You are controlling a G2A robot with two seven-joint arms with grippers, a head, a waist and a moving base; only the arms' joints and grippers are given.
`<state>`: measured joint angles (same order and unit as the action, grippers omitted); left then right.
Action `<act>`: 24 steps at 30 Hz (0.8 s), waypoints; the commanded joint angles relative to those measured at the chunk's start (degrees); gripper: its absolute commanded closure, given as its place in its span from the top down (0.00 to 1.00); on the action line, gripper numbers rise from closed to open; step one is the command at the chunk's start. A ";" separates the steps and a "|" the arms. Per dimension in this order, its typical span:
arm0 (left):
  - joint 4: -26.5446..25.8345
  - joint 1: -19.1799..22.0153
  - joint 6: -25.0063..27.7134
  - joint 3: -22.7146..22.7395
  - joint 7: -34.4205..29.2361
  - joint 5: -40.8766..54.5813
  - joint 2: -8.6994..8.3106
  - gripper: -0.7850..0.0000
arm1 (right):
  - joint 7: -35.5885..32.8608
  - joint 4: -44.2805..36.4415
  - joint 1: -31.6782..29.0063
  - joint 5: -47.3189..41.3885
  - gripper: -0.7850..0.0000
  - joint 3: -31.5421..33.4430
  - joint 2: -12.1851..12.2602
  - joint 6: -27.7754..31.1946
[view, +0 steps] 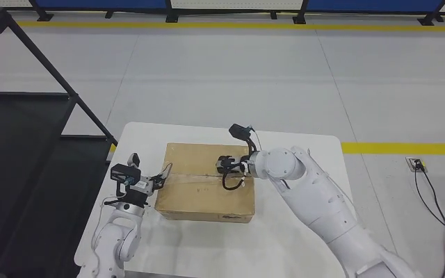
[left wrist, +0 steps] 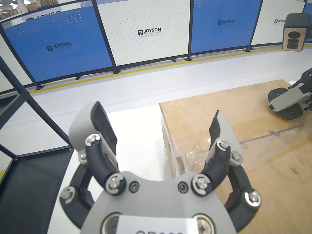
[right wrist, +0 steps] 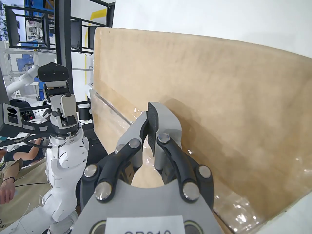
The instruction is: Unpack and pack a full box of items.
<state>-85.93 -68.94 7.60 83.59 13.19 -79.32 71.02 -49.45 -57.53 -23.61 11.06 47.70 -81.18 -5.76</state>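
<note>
Your work surface is a white table point(view: 146, 139) on a pale grey floor marked with a yellow line point(view: 389, 147). A black frame rack point(view: 42, 139) stands close by the table on the left arm's side. Blue and white fence panels point(left wrist: 146, 32) close off the room beyond.

The box point(view: 201, 194) sits near the middle of the table, flaps down, with clear tape point(left wrist: 268, 135) along the centre seam. With the flaps closed, you cannot see its contents.

The left gripper point(left wrist: 156, 110) is spread wide and holds nothing. It sits at the box's end nearest the rack, with one finger over the top edge and the other over the table beside it.

The right gripper point(right wrist: 148, 120) is low over the box top by the seam, pads pressed together. You cannot tell whether they pinch the tape or touch the cardboard. The far end of the box is cut off in the left wrist view.
</note>
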 commanded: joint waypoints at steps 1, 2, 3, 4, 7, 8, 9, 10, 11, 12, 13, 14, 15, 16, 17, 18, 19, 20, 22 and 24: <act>0.85 0.45 -0.47 -0.04 -0.40 -0.21 0.03 1.00 | -0.60 0.10 0.07 -0.02 0.00 -0.07 -0.07 0.23; 1.31 0.73 -0.68 -0.09 -0.56 -0.30 0.05 1.00 | -0.90 0.04 0.04 -0.13 0.00 -0.05 -0.10 0.48; 1.74 0.97 -0.75 -0.17 -0.57 -0.38 0.07 1.00 | -1.09 -0.05 0.00 -0.26 0.00 0.01 -0.12 0.68; 2.17 1.19 -0.81 -0.24 -0.60 -0.48 0.08 1.00 | -1.15 -0.22 -0.10 -0.41 0.00 0.12 -0.13 0.91; 3.20 1.69 -0.91 -0.48 -0.54 -0.64 0.13 1.00 | -0.56 -1.27 -0.68 -1.41 0.00 0.85 -0.10 2.39; 3.39 1.81 -0.94 -0.56 -0.49 -0.64 0.15 1.00 | 0.46 -1.72 -1.07 -1.70 0.00 1.30 -0.06 2.93; 3.53 1.88 -0.97 -0.63 -0.42 -0.65 0.17 1.00 | 1.31 -2.30 -1.44 -1.83 0.00 1.70 0.00 3.28; 3.63 1.91 -0.99 -0.69 -0.38 -0.65 0.18 1.00 | 2.07 -2.97 -1.84 -2.15 0.00 2.18 0.07 3.64; 3.65 1.93 -0.97 -0.76 -0.39 -0.62 0.20 1.00 | 2.63 -3.66 -2.26 -2.40 0.00 2.63 0.15 3.95; 3.66 1.93 -0.89 -0.80 -0.36 -0.61 0.21 1.00 | 2.72 -4.38 -2.67 -2.79 0.00 3.04 0.23 4.32; 3.67 1.92 -0.89 -0.81 -0.34 -0.61 0.21 1.00 | 2.43 -5.05 -3.09 -3.41 0.00 3.45 0.32 4.81; 3.66 1.91 -0.85 -0.82 -0.30 -0.55 0.22 1.00 | 1.42 -5.55 -3.40 -4.00 0.00 3.69 0.40 5.32; 3.66 1.90 -0.83 -0.81 -0.27 -0.51 0.22 1.00 | -0.13 -5.83 -3.52 -4.43 0.00 3.76 0.47 5.51; 3.66 1.89 -0.82 -0.81 -0.27 -0.51 0.22 1.00 | -1.86 -5.98 -3.49 -4.83 0.00 3.67 0.49 5.48; 3.63 1.86 -0.75 -0.80 -0.22 -0.42 0.23 1.00 | -3.34 -5.91 -3.34 -4.97 0.00 3.41 0.47 5.17; 3.57 1.81 -0.69 -0.77 -0.08 -0.38 0.23 1.00 | -4.07 -5.70 -3.13 -4.91 0.00 3.10 0.40 4.72; 3.52 1.75 -0.62 -0.74 0.00 -0.32 0.22 1.00 | -4.59 -5.26 -2.94 -4.67 0.00 2.62 0.28 4.09; 3.44 1.70 -0.55 -0.69 0.09 -0.28 0.22 1.00 | -5.51 -4.71 -2.58 -4.34 0.00 1.94 0.11 3.21; 3.35 1.61 -0.49 -0.59 0.14 -0.30 0.21 1.00 | -6.54 -3.42 -1.85 -4.32 0.00 0.89 -0.27 2.11; 3.31 1.57 -0.43 -0.45 0.14 -0.10 0.20 1.00 | -7.54 -2.06 -1.00 -4.32 0.00 -0.01 -0.65 1.44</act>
<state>-82.61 -67.35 7.14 83.07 13.35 -79.52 71.23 -56.62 -60.31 -25.03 6.79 48.07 -81.66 -4.06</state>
